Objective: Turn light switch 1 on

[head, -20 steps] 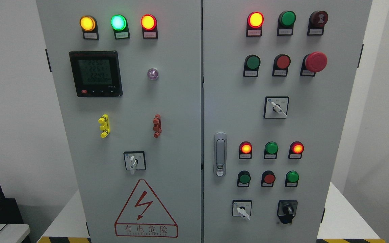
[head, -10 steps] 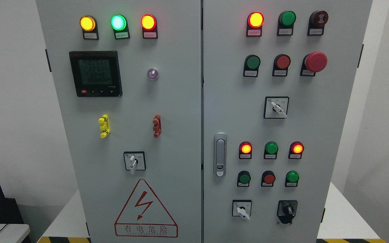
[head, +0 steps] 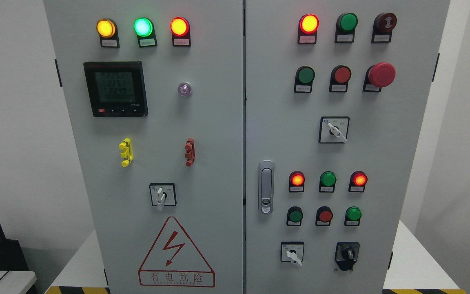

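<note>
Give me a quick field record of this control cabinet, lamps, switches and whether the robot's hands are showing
Cabinet: grey, two doors
Left door top lamps: yellow, green, red, all lit
Meter: digital display, on
Left door selector switch: handle pointing down
Emergency stop: red mushroom button, right door
Door latch: silver, right door
Robot hands: none in view

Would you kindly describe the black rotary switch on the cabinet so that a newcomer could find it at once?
Start at the right door of the grey cabinet and drop to its bottom row, below the three small round buttons. Two switches sit there: the black rotary switch is the right-hand one. Its neighbour, the white-plate switch, has a white lever; this one is black all over.
</note>
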{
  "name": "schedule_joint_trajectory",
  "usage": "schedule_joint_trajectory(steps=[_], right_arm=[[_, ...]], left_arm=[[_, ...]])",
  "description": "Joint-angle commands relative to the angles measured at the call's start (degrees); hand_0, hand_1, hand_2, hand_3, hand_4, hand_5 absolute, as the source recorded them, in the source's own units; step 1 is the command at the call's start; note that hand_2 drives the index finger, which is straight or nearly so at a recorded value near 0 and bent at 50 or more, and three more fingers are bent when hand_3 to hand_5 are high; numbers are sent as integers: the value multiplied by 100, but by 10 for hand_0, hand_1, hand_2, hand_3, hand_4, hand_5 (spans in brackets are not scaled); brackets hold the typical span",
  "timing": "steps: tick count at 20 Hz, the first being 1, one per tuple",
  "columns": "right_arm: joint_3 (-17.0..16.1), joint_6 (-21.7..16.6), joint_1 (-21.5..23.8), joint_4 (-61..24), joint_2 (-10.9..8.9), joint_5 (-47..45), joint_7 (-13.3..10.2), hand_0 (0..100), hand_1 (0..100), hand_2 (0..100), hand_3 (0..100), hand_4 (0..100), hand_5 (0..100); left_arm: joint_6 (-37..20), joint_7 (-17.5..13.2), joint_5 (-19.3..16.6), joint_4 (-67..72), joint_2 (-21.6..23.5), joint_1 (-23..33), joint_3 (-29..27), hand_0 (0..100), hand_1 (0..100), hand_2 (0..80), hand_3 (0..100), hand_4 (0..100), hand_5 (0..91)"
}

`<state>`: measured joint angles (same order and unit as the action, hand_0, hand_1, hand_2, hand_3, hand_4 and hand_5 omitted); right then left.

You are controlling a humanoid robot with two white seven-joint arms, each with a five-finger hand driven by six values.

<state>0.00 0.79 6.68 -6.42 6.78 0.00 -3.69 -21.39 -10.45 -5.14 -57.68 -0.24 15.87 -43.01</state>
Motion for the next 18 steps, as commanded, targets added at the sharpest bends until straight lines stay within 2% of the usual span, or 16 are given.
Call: schedule_joint_trajectory(steps=[1,6,11,12,14,18], right_arm=[[97,0,0,0,-2,-141,0,120,389,0,0,0,0],[97,0,0,0,-2,-141,0,120,389,0,0,0,0],[97,0,0,0,7,-141,0,120,389,0,0,0,0],[97,0,0,0,-2,-141,0,120,389,0,0,0,0],[97,0,0,0,7,-141,0,120,389,0,0,0,0],[97,0,0,0,-2,-141,0,120,389,0,0,0,0]], left_arm=[[-120,-159,31,-2415,-107,-23,-586,402,172,356,565,645,340],[-120,-282,48,-3470,77,-146,-401,375,201,410,593,674,454],[-111,-212,48,-4190,253,-251,74,334,226,432,603,684,478],[-93,-194,48,-4287,262,-304,197,319,236,437,610,688,505],[-84,-54,48,-4454,288,-348,452,300,240,445,614,691,518],[-40,491,48,-4902,429,-365,1084,260,252,474,645,716,572]])
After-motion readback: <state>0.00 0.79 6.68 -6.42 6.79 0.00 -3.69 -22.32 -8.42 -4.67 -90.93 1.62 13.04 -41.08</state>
